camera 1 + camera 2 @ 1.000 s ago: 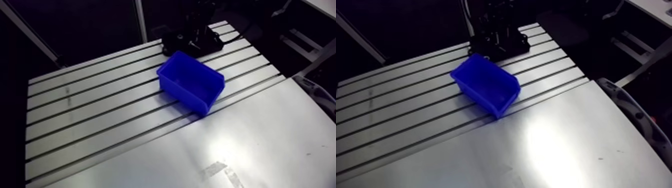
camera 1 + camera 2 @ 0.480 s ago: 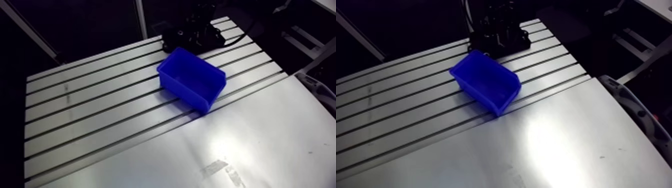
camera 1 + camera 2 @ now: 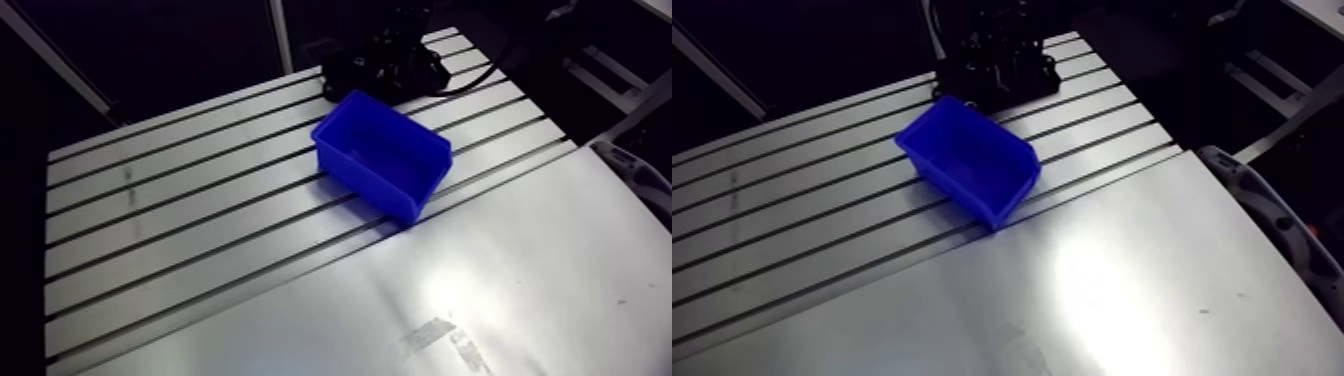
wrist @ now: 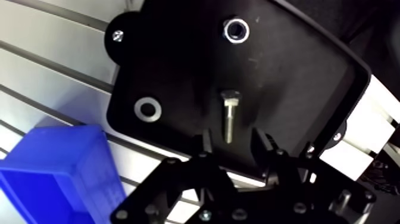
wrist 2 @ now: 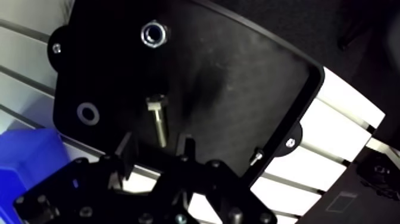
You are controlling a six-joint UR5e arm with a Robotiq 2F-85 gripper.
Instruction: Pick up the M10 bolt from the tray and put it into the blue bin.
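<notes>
In the wrist view a silver M10 bolt (image 4: 230,116) lies flat on the black tray (image 4: 286,77), its hex head pointing away from my gripper. My gripper (image 4: 231,143) hovers above the tray, open, with the tip of the bolt's shank between its fingertips (image 4: 205,143) and a wide gap on each side. The blue bin (image 3: 382,155) stands on the slotted table beside the tray; a corner of the blue bin (image 4: 56,173) shows beside my gripper. In the arm view the gripper is a dark mass over the tray (image 3: 385,70).
A hex nut (image 4: 236,30) and a flat washer (image 4: 147,109) also lie on the tray, beyond and beside the bolt. The tray is screwed to the slotted aluminium table (image 3: 180,220). A smooth metal sheet (image 3: 500,290) covers the near part.
The arm view has shifted slightly, so the camera has moved. The blue bin keeps its place on the table and the gripper stays over the tray.
</notes>
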